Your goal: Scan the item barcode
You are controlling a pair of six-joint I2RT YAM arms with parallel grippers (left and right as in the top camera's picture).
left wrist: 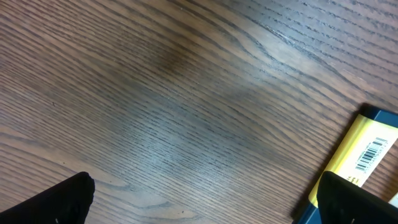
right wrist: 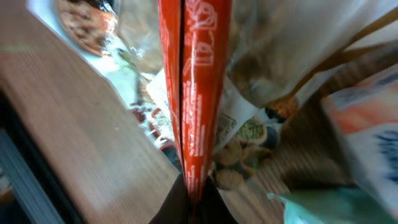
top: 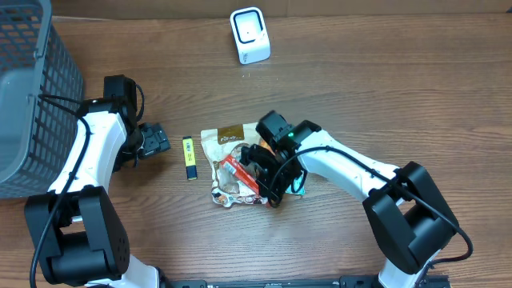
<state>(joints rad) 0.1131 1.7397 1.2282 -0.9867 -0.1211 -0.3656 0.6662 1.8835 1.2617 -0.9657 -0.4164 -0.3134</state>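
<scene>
A thin red packet [top: 238, 174] is over a snack bag at the table's middle. My right gripper [top: 264, 178] is shut on it. In the right wrist view the red packet [right wrist: 194, 93] runs up from the pinched black jaws of the right gripper [right wrist: 194, 198]. My left gripper [top: 157, 141] stands open just left of a yellow stick-shaped item [top: 189, 157]. Seen from the left wrist, the yellow item [left wrist: 367, 149] shows a barcode beside the right finger [left wrist: 354, 202], and nothing lies between the fingers of the left gripper [left wrist: 208, 205]. The white scanner [top: 250, 35] stands at the back.
A grey mesh basket [top: 32, 88] fills the far left. Under the red packet lies a cream snack bag with a brown label. A teal packet [top: 299, 182] sits beside the right gripper.
</scene>
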